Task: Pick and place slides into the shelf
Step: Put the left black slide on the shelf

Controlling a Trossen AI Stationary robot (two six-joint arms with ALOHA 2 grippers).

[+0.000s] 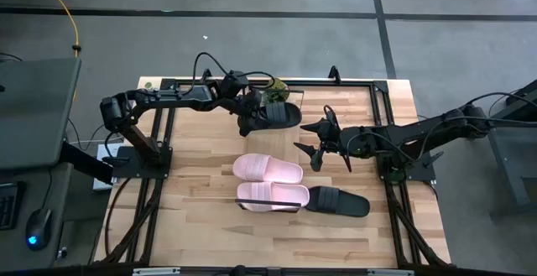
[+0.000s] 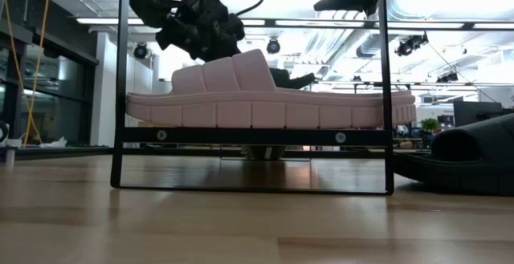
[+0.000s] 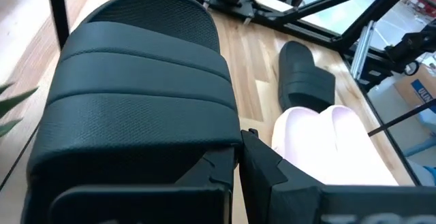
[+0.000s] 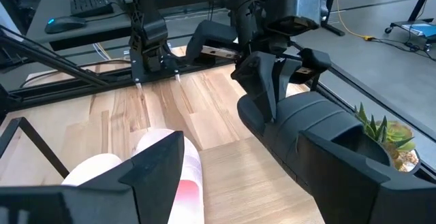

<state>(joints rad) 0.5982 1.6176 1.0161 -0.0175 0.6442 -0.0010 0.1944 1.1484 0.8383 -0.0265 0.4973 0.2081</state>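
Observation:
My left gripper is over the table's far middle, shut on a black slide. My right gripper hovers open to the right of that slide and touches nothing. One pink slide lies with its sole on the shelf, a thin black frame near the table's near middle. The second pink slide rests on the shelf just behind the first. The other black slide lies on the table at the shelf's right end. My left gripper pinches the black slide between its two fingers at the edge of the strap. The fingers come from above, slanting down. In the low view the slide hangs lifted clear, roughly level, above shelf height.
A small potted plant stands at the far edge just behind the held slide. Black frame rails run along the table's left and right sides. Bare planks lie near the left side.

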